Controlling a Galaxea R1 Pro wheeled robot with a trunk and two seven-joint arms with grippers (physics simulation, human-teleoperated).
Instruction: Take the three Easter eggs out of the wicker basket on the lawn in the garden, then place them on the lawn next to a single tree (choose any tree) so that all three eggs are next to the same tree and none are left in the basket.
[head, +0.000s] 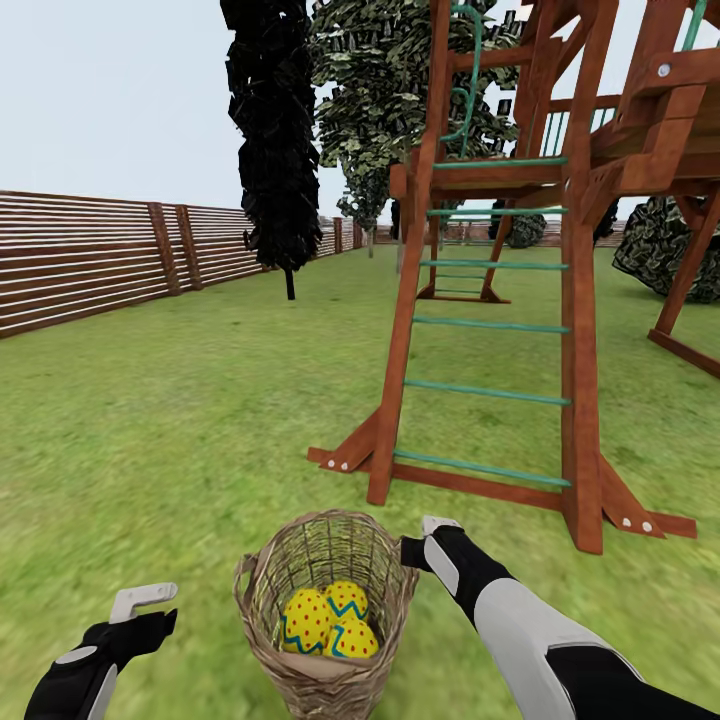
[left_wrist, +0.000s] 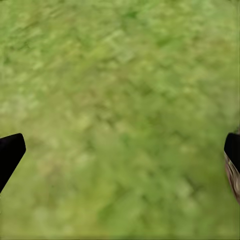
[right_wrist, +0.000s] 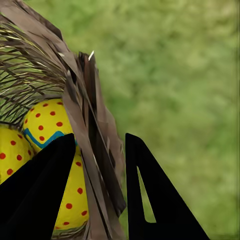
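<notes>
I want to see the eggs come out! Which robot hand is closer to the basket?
Right. The right gripper straddles the wicker basket rim; the left gripper hangs over grass beside it, apart.

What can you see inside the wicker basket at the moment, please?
Inside the wicker basket lie three Easter eggs, yellow with red dots and blue zigzags, clustered and touching. The basket's floor beneath them is covered by the eggs.

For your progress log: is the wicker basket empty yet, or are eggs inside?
Not empty: wicker basket holds all three Easter eggs, seen through its open top in the head view.
</notes>
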